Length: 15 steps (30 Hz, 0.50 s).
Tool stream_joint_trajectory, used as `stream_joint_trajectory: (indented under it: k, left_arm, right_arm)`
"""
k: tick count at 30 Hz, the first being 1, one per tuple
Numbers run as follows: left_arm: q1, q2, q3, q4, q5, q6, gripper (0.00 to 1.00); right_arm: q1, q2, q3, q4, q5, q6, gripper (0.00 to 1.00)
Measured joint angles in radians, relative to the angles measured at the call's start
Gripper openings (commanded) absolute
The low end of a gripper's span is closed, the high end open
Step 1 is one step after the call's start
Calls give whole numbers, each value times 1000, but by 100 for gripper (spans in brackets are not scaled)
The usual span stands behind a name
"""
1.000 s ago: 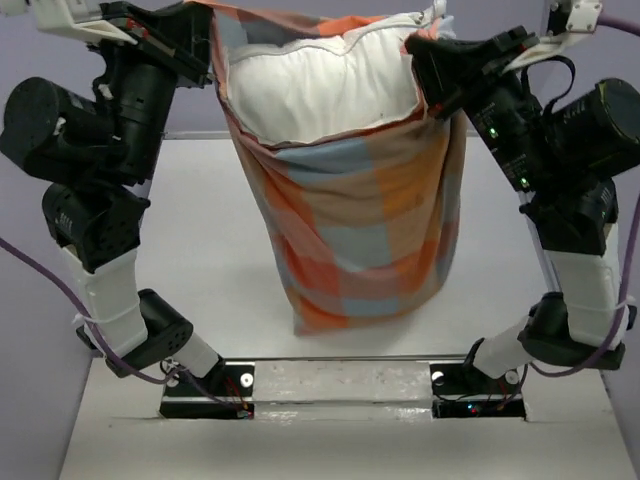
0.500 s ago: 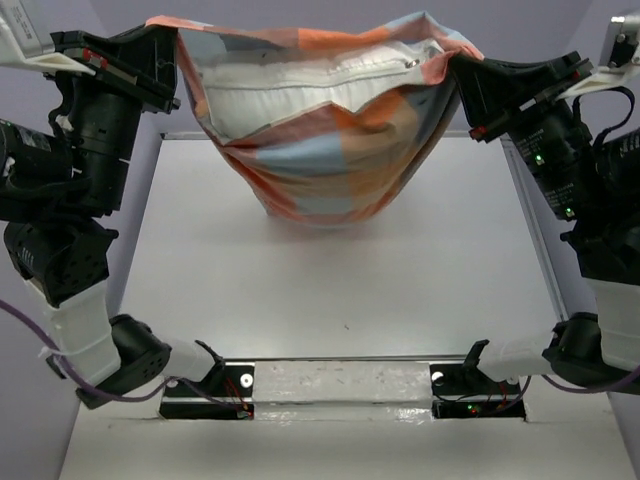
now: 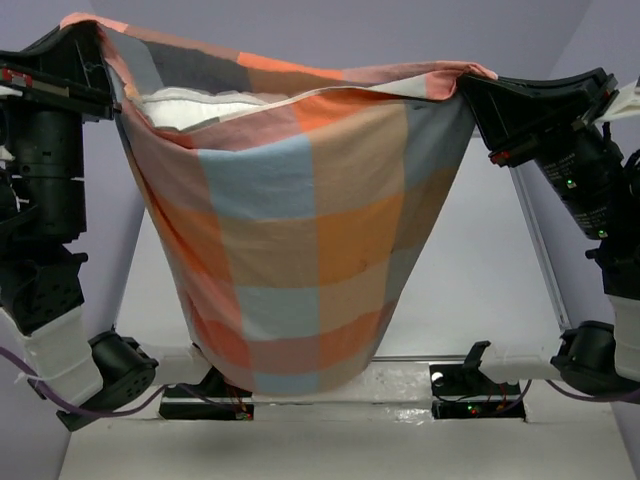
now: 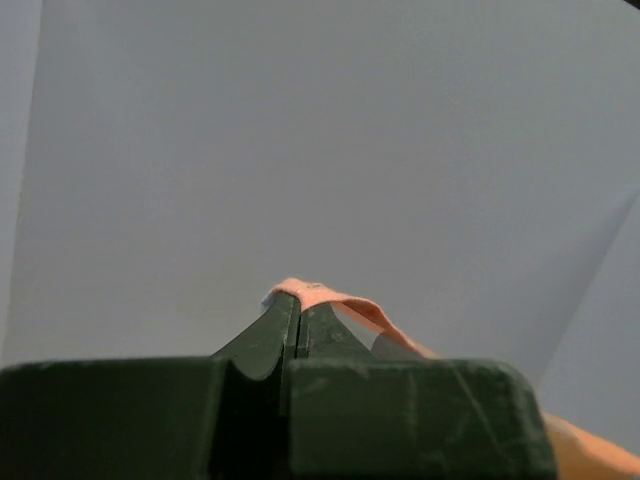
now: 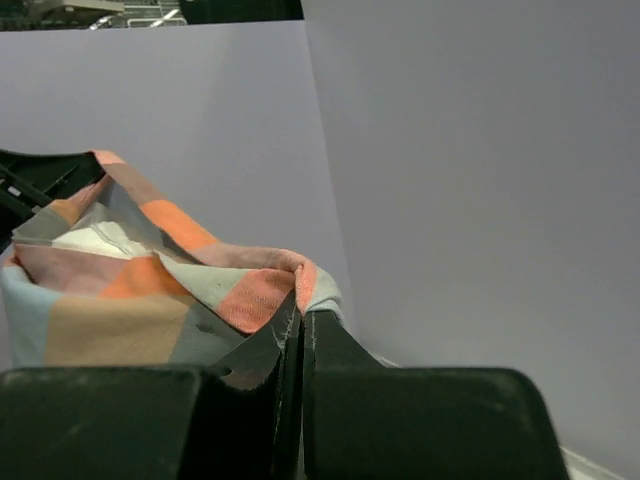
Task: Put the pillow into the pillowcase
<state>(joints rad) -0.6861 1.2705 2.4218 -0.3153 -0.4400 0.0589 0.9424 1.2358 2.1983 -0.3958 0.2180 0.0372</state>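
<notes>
Seating step: left claw (image 4: 298,312) and right claw (image 5: 301,315), each clamped shut on a pillowcase (image 3: 300,230) mouth corner, suspend it between them; next, shake pillow (image 3: 185,105) fully down.

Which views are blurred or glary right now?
Top external: evenly lit, the orange, light-blue and tan checked fabric pillowcase sharp, slight glare on the white table's near edge. Left wrist: black left hand soft, close to the lens. Right wrist: black right hand soft, pillowcase behind clearer.
</notes>
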Motion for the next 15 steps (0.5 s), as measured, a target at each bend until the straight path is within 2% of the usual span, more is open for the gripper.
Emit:
stream_joint_trajectory:
  k: [2,3,6,7,8,10,12,15]
  left_arm:
    - [0,32,47,-5,-49,26,0]
    - [0,80,134,-34,-59,31,0]
    - [0,187,330,-56,-58,33,0]
    - [0,201,337,-42,-59,36,0]
    - [0,199,313,-22,-64,45,0]
    - [0,140,172,28,-89,74,0]
    - [0,111,52,55,-132,116,0]
    - [1,161,64,62,-220,177,0]
  right_arm:
    - [4,47,78,-63,-29,17,0]
    - [3,70,101,-76,-43,26,0]
    - [8,121,110,-87,-120,75,0]
    - [11,135,99,-95,-156,96,0]
    - [18,143,79,-96,-177,111,0]
    - [71,107,-80,-65,-234,159,0]
    - [168,79,-223,-48,-240,185,0]
    - [351,97,-365,-41,-228,210,0]
